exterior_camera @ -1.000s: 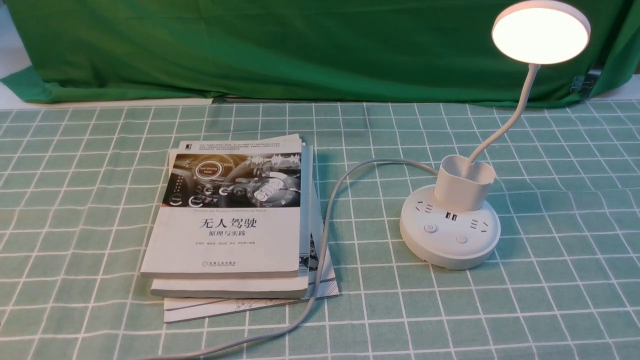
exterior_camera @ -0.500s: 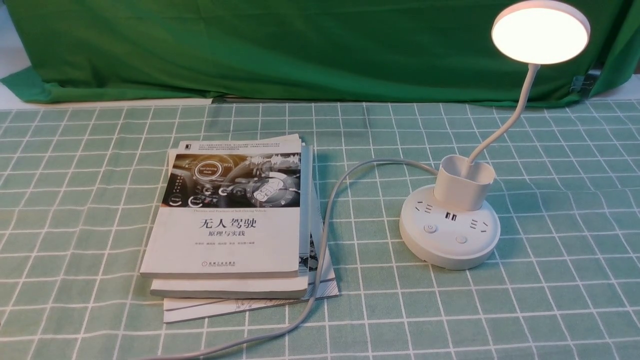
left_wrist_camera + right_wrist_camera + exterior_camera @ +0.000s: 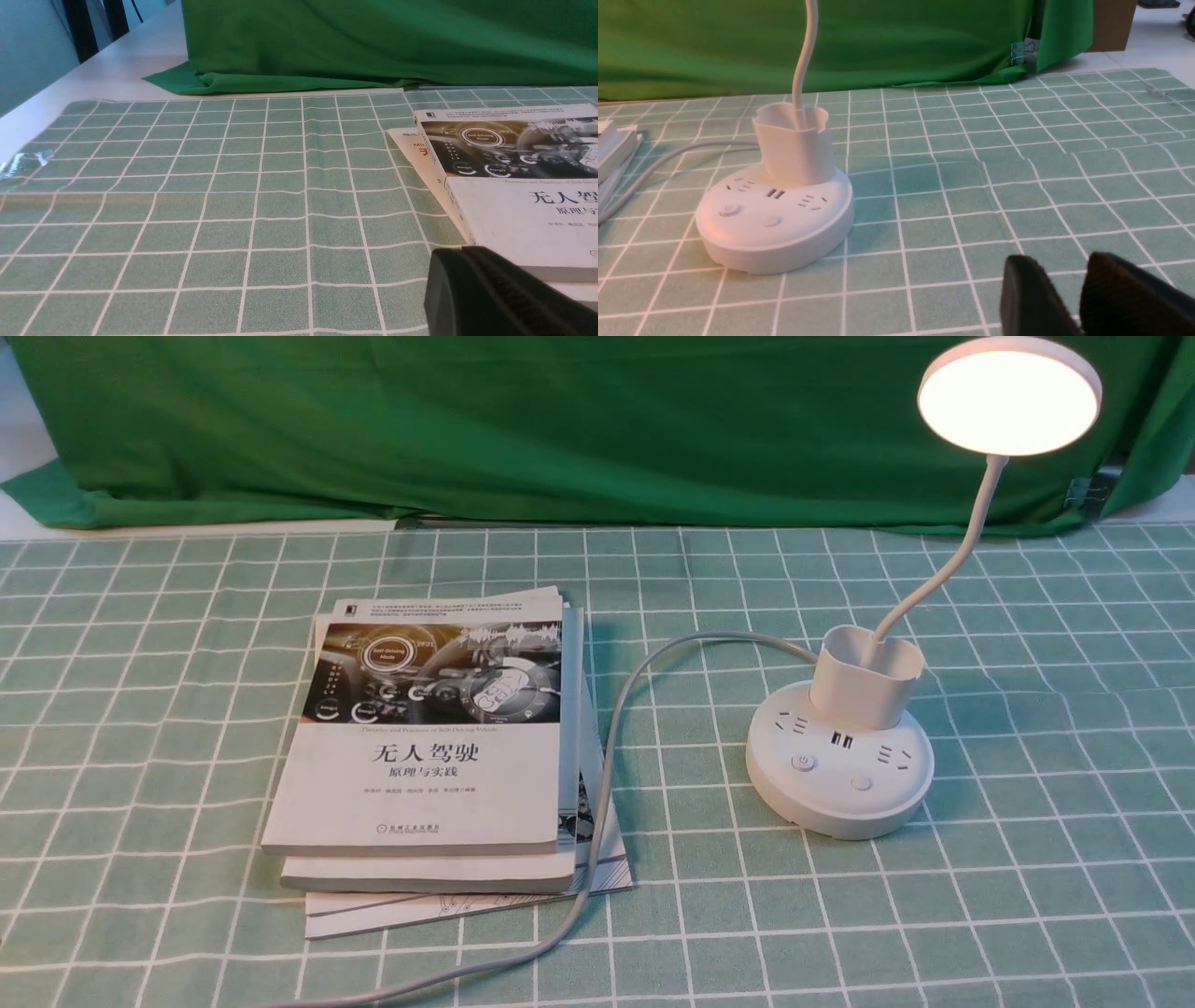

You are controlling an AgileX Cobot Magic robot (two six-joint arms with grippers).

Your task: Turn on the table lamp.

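Observation:
The white table lamp stands at the right of the front view. Its disc head [image 3: 1008, 397] glows warm and bright at the top of its thin bent neck [image 3: 943, 569]. The cup holder [image 3: 864, 677] sits on the round base [image 3: 840, 784], which carries two buttons [image 3: 802, 763] and sockets. Neither gripper shows in the front view. My right gripper [image 3: 1059, 266] hangs low over the cloth, to the side of the base [image 3: 775, 224] and well apart from it, with a narrow gap between its fingers and nothing in it. My left gripper [image 3: 462, 249] is shut beside the books.
A stack of books [image 3: 439, 747] lies left of the lamp, and also shows in the left wrist view as books [image 3: 523, 186]. The grey cord [image 3: 607, 775] runs from the base past the books to the front edge. A green checked cloth [image 3: 140, 709] covers the table, with a green backdrop [image 3: 560, 420] behind.

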